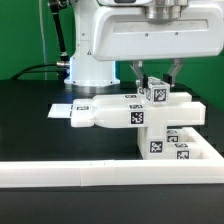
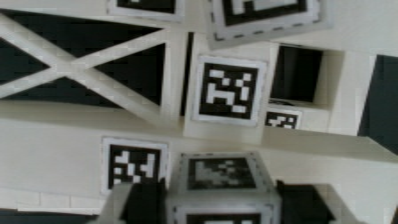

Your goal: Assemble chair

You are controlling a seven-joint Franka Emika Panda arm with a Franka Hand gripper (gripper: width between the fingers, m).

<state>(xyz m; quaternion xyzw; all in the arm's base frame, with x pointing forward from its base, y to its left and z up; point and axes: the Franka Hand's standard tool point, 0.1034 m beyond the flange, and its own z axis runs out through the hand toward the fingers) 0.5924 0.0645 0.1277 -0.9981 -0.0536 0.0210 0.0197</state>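
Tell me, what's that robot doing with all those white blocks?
It's building a chair. The robot's gripper is shut on a small white cube with a black-and-white tag, holding it at the top of the partly built chair. More white chair pieces with tags sit underneath, beside the long white border rail at the front of the black table. A flat white marker board lies behind.

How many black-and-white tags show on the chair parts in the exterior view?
About 10 tags: on the cube under the gripper, about four on the seat, about five on lower pieces. Others may be hidden.
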